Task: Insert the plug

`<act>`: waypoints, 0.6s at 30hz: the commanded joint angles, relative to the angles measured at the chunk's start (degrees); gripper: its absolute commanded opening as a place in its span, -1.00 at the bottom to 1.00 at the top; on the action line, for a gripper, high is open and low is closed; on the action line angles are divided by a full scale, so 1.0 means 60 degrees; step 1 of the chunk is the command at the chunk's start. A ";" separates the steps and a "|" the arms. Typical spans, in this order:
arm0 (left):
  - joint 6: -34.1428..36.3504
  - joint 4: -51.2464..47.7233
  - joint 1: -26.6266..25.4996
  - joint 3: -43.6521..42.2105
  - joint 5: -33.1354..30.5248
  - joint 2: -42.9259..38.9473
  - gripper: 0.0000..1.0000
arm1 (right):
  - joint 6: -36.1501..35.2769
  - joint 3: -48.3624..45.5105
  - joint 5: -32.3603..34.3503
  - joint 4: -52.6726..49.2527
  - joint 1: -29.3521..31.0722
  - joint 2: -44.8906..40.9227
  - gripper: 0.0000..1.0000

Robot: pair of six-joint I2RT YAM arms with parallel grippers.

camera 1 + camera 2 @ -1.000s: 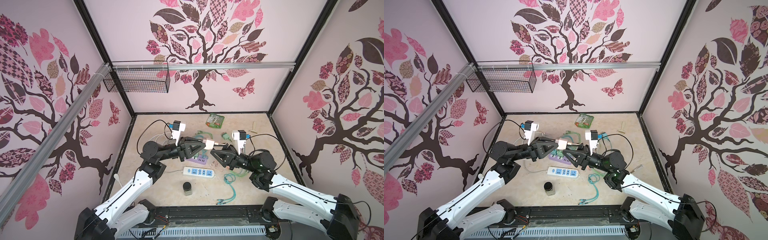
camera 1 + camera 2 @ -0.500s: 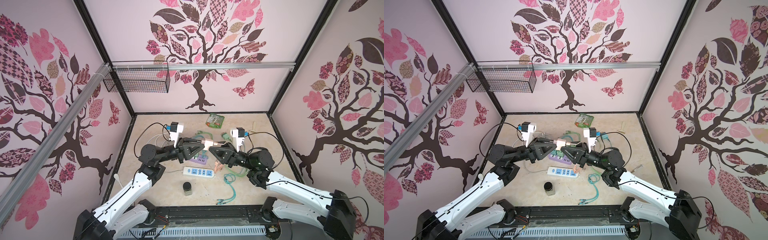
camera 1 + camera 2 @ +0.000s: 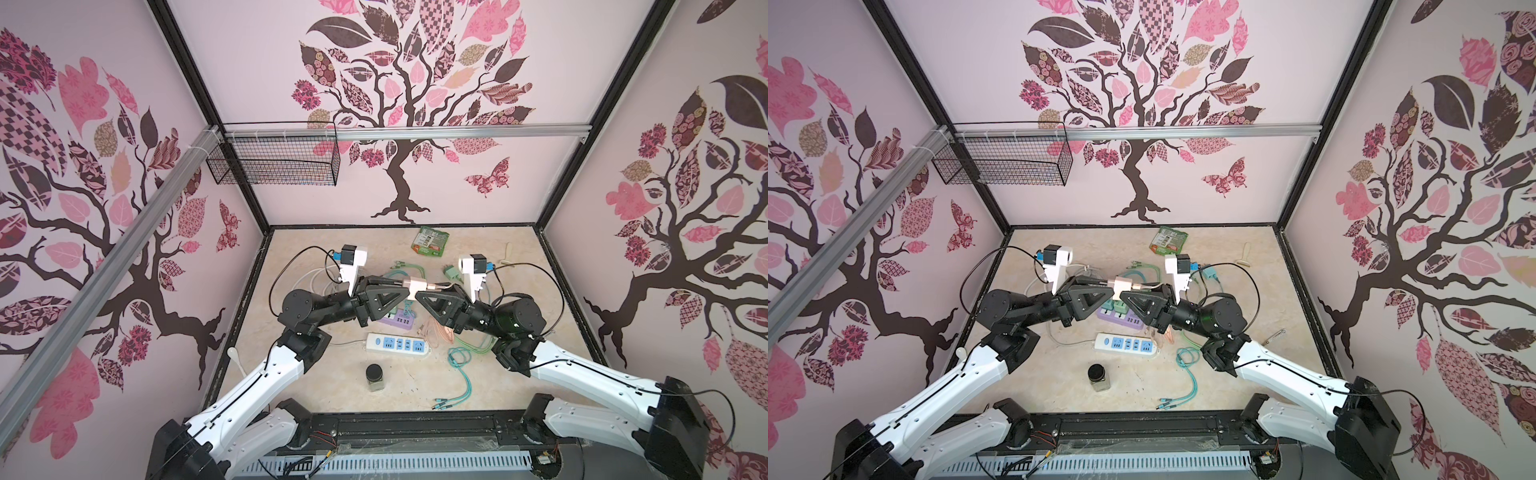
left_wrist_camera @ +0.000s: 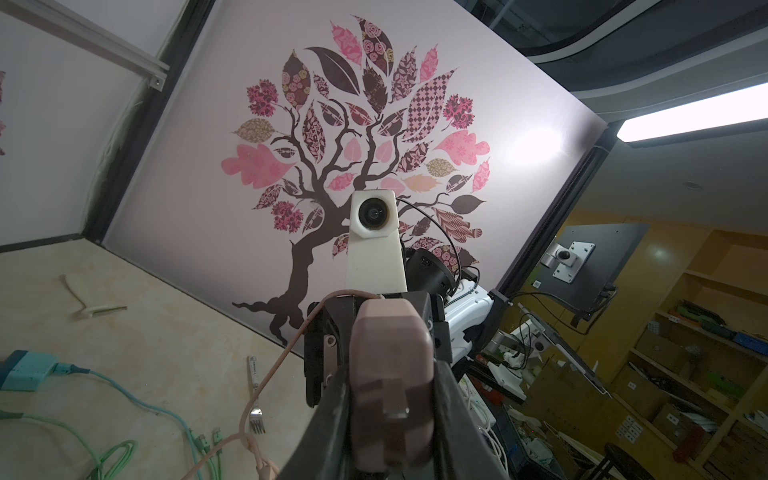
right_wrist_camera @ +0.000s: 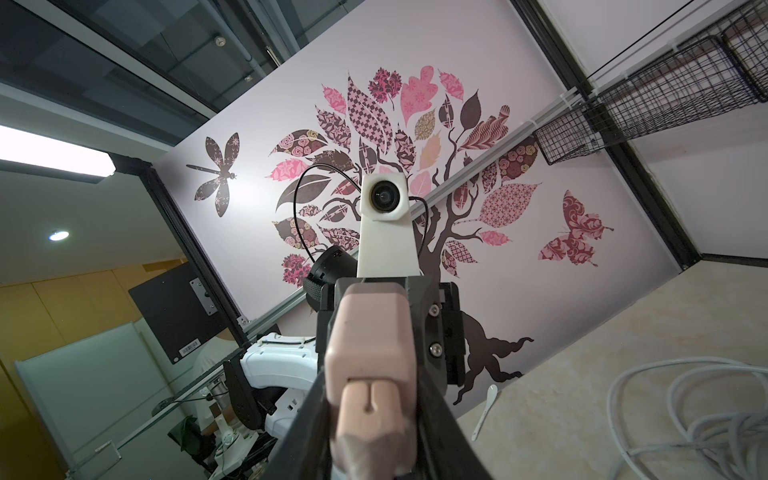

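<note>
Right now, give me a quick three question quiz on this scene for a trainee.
1. True or false: the left gripper is open and empty.
2. What holds the plug? A) left gripper B) right gripper C) nothing, it lies loose
3. What colour is the lid of the jar?

Key: 1 false, it grips the adapter. 2 B. 3 black.
</note>
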 commanded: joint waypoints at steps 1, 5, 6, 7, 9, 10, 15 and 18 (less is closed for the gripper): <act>0.0378 -0.0192 -0.0035 -0.0221 -0.0025 -0.0213 -1.00 | -0.0054 0.0392 0.0091 0.0239 -0.0028 -0.0210 -0.46; 0.0558 -0.0621 -0.0034 -0.0127 -0.0108 -0.0229 -0.78 | -0.0216 0.0384 0.0200 -0.0085 -0.0027 -0.0350 -0.52; 0.0659 -0.0891 -0.0025 -0.0081 -0.0168 -0.0255 -0.62 | -0.0270 0.0376 0.0245 -0.0204 -0.0026 -0.0393 -0.53; 0.0733 -0.1147 -0.0026 -0.0026 -0.0208 -0.0286 -0.35 | -0.0308 0.0389 0.0302 -0.0355 -0.0023 -0.0441 -0.55; 0.0902 -0.1622 -0.0036 0.0048 -0.0235 -0.0354 -0.03 | -0.0435 0.0412 0.0407 -0.0732 -0.0020 -0.0552 -0.60; 0.1059 -0.1914 -0.0032 0.0085 -0.0246 -0.0417 0.00 | -0.0536 0.0459 0.0463 -0.1010 -0.0035 -0.0625 -0.63; 0.1690 -0.2988 -0.0028 -0.0034 -0.0696 -0.1019 0.10 | -0.1024 0.0581 0.0807 -0.2470 -0.0043 -0.1052 -0.71; 0.2183 -0.4035 -0.0011 -0.0026 -0.1175 -0.1376 0.12 | -0.1319 0.0675 0.0934 -0.3255 -0.0024 -0.1296 -0.73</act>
